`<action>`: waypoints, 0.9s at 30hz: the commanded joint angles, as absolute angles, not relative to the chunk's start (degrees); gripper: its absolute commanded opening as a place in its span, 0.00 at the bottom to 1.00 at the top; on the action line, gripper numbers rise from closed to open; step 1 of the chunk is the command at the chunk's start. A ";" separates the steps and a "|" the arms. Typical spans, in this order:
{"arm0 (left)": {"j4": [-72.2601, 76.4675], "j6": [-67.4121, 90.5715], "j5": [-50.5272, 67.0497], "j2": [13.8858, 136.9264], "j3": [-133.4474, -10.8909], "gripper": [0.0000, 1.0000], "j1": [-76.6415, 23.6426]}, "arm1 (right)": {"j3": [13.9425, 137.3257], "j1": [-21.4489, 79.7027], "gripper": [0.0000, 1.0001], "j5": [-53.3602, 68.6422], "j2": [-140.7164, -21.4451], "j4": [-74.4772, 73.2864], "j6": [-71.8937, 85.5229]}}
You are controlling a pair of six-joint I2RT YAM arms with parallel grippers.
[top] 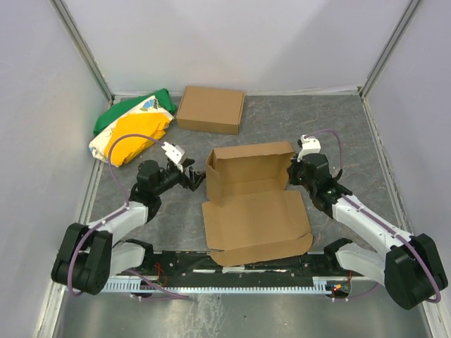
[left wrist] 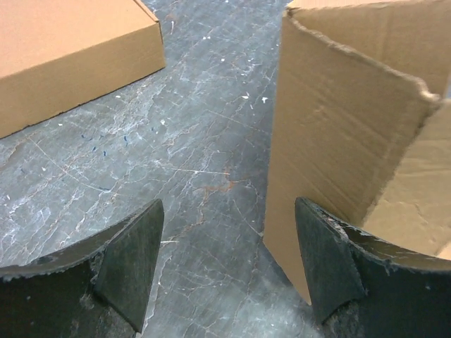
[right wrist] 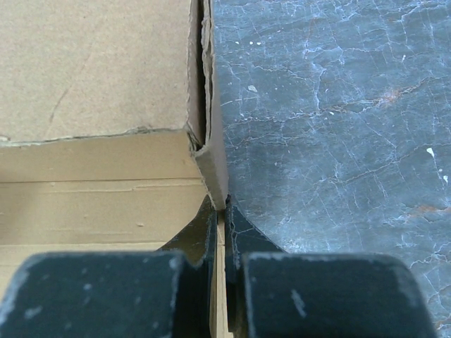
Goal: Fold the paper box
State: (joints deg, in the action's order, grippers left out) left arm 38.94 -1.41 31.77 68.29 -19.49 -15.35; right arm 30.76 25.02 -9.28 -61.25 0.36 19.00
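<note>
The paper box (top: 250, 176) is brown die-cut cardboard at mid table, its walls partly raised and its lid flap (top: 257, 224) lying flat toward the near edge. My left gripper (top: 195, 177) is open just left of the box's left wall (left wrist: 338, 134); one finger (left wrist: 328, 260) is close by that wall and nothing is held. My right gripper (top: 292, 171) is shut on the box's right side wall (right wrist: 211, 151), pinching the thin cardboard edge between both fingers.
A ready-made brown cardboard box (top: 210, 109) lies at the back, also in the left wrist view (left wrist: 63, 49). A green, yellow and white bag (top: 132, 127) lies at the back left. Enclosure walls ring the grey table (top: 338, 134).
</note>
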 commanded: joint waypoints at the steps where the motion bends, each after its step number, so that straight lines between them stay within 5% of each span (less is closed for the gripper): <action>1: 30.67 -5.69 30.11 62.10 -22.42 0.81 -16.36 | 32.25 24.88 0.02 -8.92 -62.44 -2.39 18.62; 27: 27.18 -4.10 41.68 54.45 -19.34 0.86 -17.54 | 31.82 24.85 0.02 -7.89 -62.25 -1.94 18.80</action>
State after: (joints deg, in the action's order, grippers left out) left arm 22.81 -5.23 38.17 55.59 -20.18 -17.06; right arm 31.03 25.02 -9.04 -61.60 0.40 19.00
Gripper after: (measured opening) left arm 0.862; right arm 0.037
